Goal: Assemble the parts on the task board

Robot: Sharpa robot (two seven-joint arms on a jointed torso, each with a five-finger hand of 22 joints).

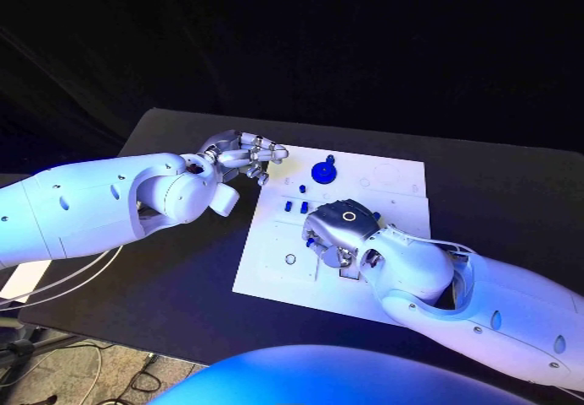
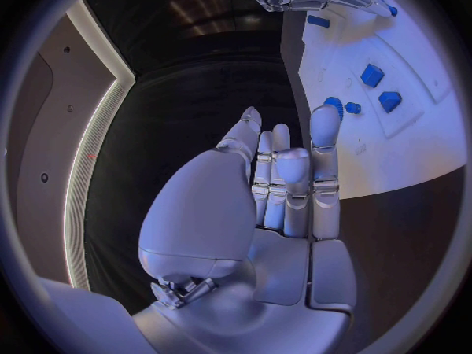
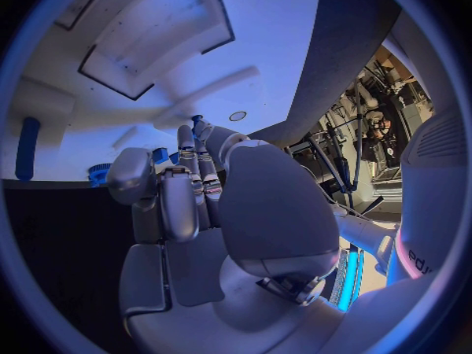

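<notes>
The white task board (image 1: 365, 181) lies in the middle of the black table. A round blue part (image 1: 322, 172) stands near its far edge, and two small blue parts (image 1: 296, 206) sit side by side below it. My right hand (image 1: 341, 232) hovers low over the board's middle with its fingers curled, and a small blue part (image 3: 200, 122) shows at its fingertips. My left hand (image 1: 244, 155) is at the board's far left corner, just off the edge, fingers stretched out (image 2: 285, 181) and holding nothing. The left wrist view shows blue parts (image 2: 372, 75) in the board's recesses.
The board has several empty recesses and holes, such as a ring-shaped one (image 1: 289, 259) near its left edge. Black table (image 1: 182, 278) surrounds the board on all sides. White cables (image 1: 61, 283) hang off the table's left side.
</notes>
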